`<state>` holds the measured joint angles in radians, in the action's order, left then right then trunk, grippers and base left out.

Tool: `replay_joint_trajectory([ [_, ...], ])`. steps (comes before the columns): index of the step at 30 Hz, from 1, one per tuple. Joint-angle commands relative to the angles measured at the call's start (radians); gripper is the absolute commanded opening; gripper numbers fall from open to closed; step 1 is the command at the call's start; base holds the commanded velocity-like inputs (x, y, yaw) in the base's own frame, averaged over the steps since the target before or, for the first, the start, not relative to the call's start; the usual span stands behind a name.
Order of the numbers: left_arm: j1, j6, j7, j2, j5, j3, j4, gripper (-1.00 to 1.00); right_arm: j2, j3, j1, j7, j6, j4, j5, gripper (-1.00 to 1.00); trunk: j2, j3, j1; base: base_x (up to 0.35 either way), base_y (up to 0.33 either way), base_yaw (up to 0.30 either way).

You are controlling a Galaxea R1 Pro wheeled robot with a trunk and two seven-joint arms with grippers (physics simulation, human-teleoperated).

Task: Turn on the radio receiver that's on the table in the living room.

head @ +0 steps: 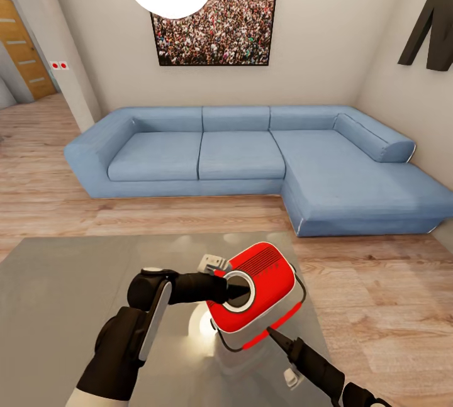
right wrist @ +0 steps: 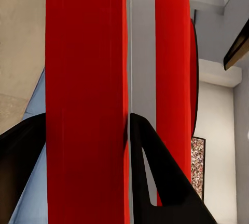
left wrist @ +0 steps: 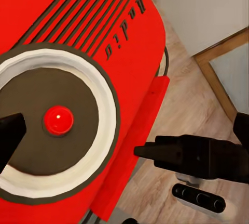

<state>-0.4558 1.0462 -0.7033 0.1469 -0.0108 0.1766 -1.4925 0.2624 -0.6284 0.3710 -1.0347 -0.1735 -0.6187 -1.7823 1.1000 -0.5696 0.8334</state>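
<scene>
Radio held up over the tabletop, dial about to be pressed

The radio receiver (head: pixel 258 297) is hanging tilted above the tabletop (head: pixel 63 294), its red handle clamped between the right hand's (head: pixel 269 330) fingers; the left hand (head: pixel 234 292), fingers spread apart and gripping nothing, is touching the dial (left wrist: pixel 54 125), so switching on seems left; the blue sofa (head: pixel 239 155) is standing well apart, nothing blocking

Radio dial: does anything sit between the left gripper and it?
Nothing visible does. The left gripper is already at the dial of the radio, one finger over its face, while the right gripper clamps the radio's handle.
</scene>
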Motion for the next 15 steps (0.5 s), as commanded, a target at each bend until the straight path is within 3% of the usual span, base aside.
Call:
replay_joint_trajectory([
  [1,0.000,0.000,-0.001,-0.001,-0.001,0.000,0.000,1.00,0.000,0.001,0.000,-0.001,-0.003,-0.001,0.004,-1.00,0.000,0.000,0.000,0.000,0.000,0.000],
  [2,0.000,0.000,-0.002,-0.002,-0.002,0.000,0.000,1.00,0.000,0.001,0.000,-0.001,-0.003,-0.001,0.004,-1.00,0.000,0.000,0.000,0.000,0.000,0.000],
  [3,0.000,0.000,-0.002,-0.003,-0.002,0.000,0.000,-1.00,0.000,0.001,0.000,-0.001,-0.003,-0.001,0.004,-1.00,0.000,0.000,0.000,0.000,0.000,0.000],
  [8,0.000,0.000,-0.001,-0.007,-0.015,0.000,0.000,-1.00,-0.001,0.001,0.000,-0.001,-0.003,-0.001,0.004,-1.00,0.000,0.000,0.000,0.000,0.000,0.000],
  [15,0.000,0.001,-0.001,-0.001,-0.096,-0.002,0.000,-1.00,0.000,0.002,0.000,-0.001,-0.001,0.000,0.004,-1.00,0.000,0.000,0.000,0.000,0.000,0.000],
])
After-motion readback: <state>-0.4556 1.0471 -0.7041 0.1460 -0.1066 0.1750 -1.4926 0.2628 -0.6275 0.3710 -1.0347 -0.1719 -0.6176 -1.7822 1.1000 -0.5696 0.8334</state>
